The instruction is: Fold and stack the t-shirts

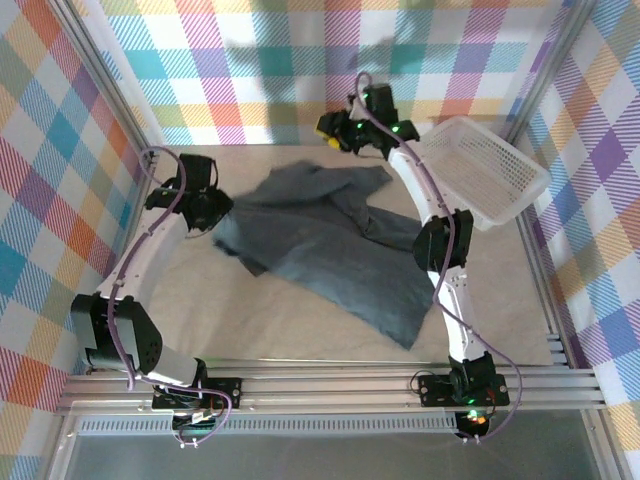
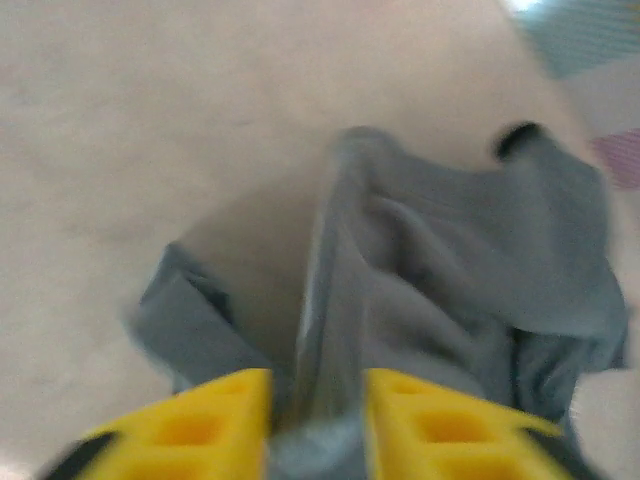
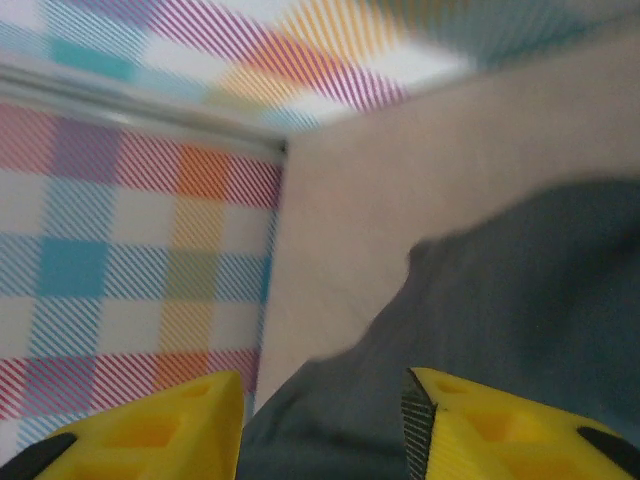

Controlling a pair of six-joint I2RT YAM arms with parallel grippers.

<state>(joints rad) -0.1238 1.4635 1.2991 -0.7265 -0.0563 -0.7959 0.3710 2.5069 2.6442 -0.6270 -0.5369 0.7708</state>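
One dark charcoal-grey t-shirt [image 1: 330, 240] lies rumpled and partly spread across the middle of the beige table. My left gripper [image 1: 215, 215] is at its left edge. In the left wrist view the yellow fingers [image 2: 440, 420] are partly open around a raised ridge of the t-shirt [image 2: 450, 270], with fabric filling the gap at my left gripper [image 2: 318, 385]. My right gripper [image 1: 330, 130] hovers above the shirt's far edge near the back wall. In the right wrist view my right gripper [image 3: 325, 385] is open, and the t-shirt [image 3: 520, 300] lies below it, untouched.
A white perforated basket [image 1: 490, 170] sits tilted at the back right, beside the right arm. Checkered walls [image 1: 250, 60] close in the back and sides. Bare table [image 1: 260, 320] runs along the front and the far left.
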